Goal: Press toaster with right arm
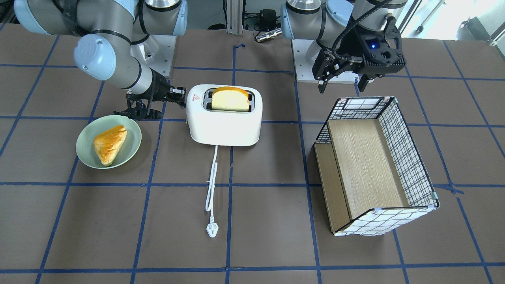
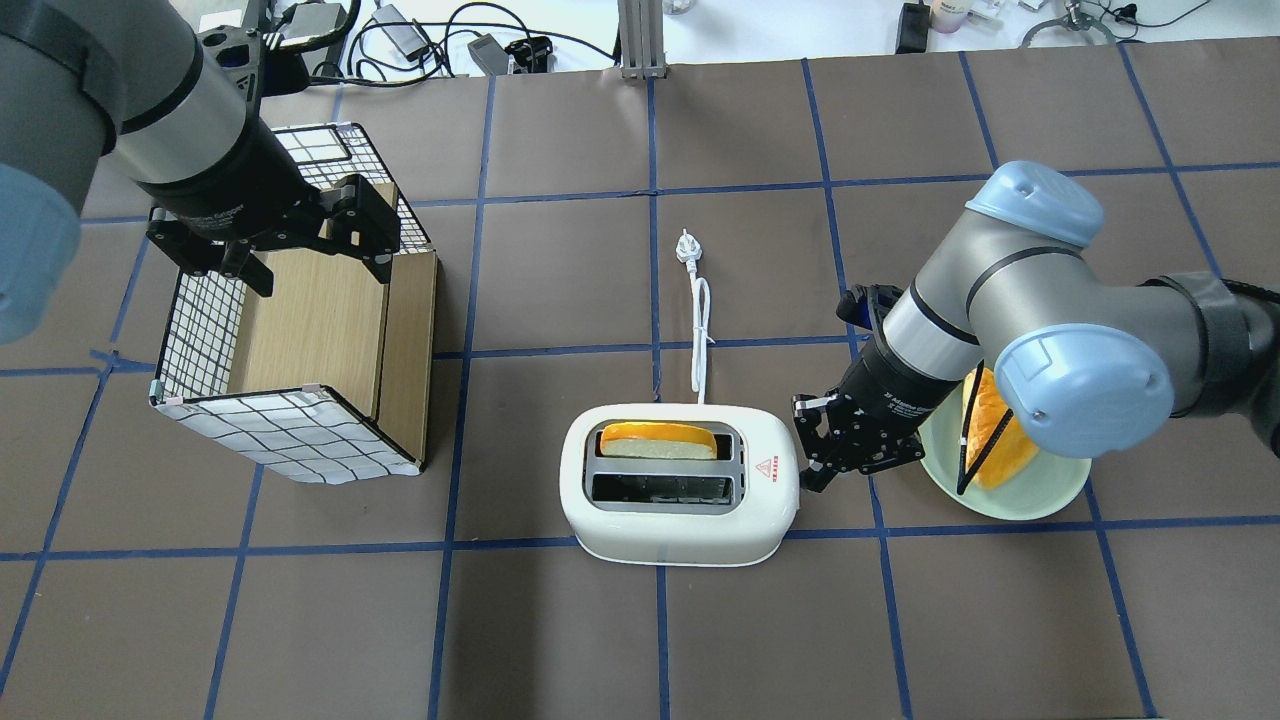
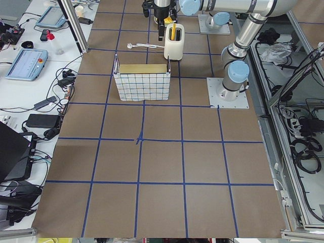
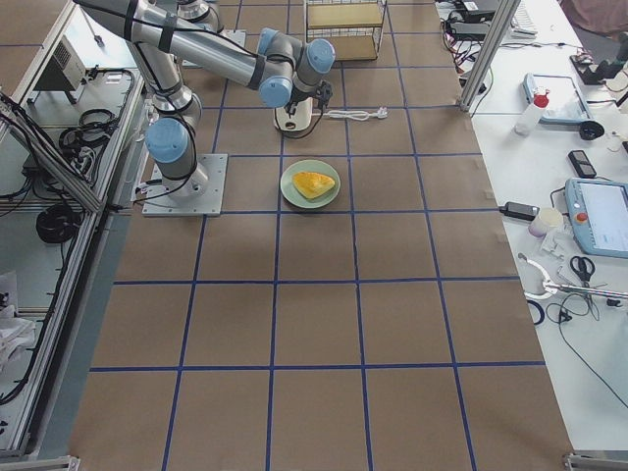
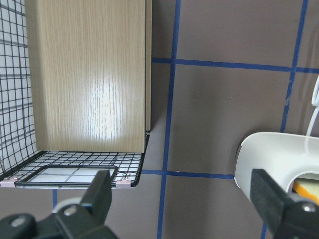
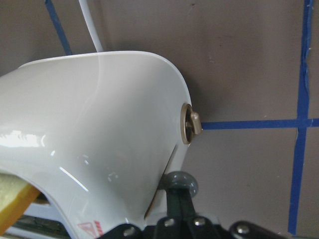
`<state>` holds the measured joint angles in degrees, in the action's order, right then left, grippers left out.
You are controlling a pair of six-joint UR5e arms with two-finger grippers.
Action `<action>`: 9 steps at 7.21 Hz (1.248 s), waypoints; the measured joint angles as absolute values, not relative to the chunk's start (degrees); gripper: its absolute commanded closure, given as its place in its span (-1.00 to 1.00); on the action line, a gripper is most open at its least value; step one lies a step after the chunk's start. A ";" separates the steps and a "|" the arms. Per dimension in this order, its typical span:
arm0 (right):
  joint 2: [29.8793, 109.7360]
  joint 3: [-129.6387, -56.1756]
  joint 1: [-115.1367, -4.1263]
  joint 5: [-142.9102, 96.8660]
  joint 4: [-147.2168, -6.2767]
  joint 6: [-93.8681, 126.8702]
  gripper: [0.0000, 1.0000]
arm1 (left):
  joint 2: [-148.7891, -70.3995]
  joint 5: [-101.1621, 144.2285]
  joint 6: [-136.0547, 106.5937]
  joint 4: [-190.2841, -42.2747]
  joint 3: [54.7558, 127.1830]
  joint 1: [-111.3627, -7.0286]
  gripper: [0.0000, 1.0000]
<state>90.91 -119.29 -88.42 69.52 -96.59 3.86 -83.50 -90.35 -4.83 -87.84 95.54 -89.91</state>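
Note:
The white two-slot toaster stands mid-table, with a slice of bread upright in one slot. It also shows in the overhead view. My right gripper is at the toaster's end with the red mark, high against its side. In the right wrist view the right gripper is shut, its tips on the small grey lever knob. A round dial sits beyond the lever knob. My left gripper hangs open and empty above the wire basket.
A green plate with a pastry lies right beside the right wrist. The toaster's white cord runs to its plug on the mat. The wire basket, with its wooden shelf, lies on its side under the left arm.

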 measured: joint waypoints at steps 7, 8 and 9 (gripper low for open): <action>88.45 -121.96 -88.42 69.54 -101.42 4.04 1.00 | -83.50 -90.35 -4.83 -87.86 95.54 -89.91 -1.00; 88.31 -121.98 -88.42 69.58 -101.59 4.28 1.00 | -83.50 -90.35 -4.83 -87.85 95.54 -89.91 -1.00; 88.28 -121.92 -88.42 69.80 -101.64 4.62 1.00 | -83.50 -90.35 -4.83 -87.87 95.54 -89.91 -1.00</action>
<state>88.28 -121.92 -88.42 69.80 -101.64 4.62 -83.50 -90.35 -4.83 -87.87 95.54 -89.91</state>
